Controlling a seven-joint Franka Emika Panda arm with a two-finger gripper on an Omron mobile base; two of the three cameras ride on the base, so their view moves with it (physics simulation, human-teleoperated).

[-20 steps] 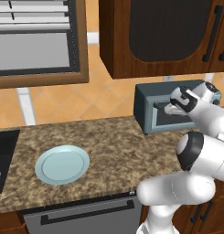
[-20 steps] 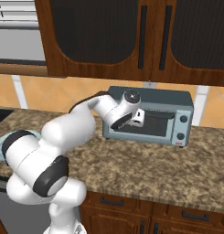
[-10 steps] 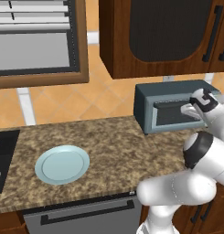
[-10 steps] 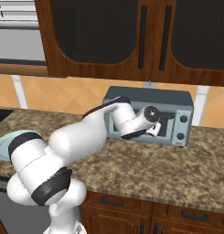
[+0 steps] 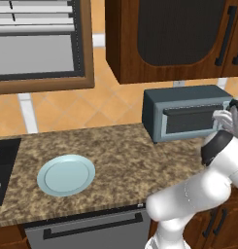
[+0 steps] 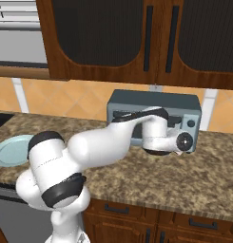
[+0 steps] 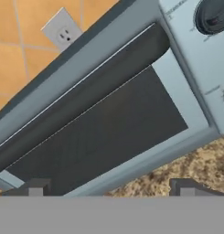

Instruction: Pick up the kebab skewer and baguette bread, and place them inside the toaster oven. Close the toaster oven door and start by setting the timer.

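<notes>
The claw [image 7: 109, 187] stands wide open and empty just before the closed toaster oven door [image 7: 99, 132], whose toaster oven [image 5: 186, 114] sits at 2 o'clock on the granite surface [image 5: 120, 160], well apart from the pale blue plate [image 5: 66, 175].

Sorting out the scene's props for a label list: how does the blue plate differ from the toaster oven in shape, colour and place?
The plate is flat, round and pale blue; the toaster oven is boxy and darker blue-grey. The plate lies near the counter's front, by the sink end; the toaster oven stands at the back against the tiled wall. Both rest on the same speckled counter.
</notes>
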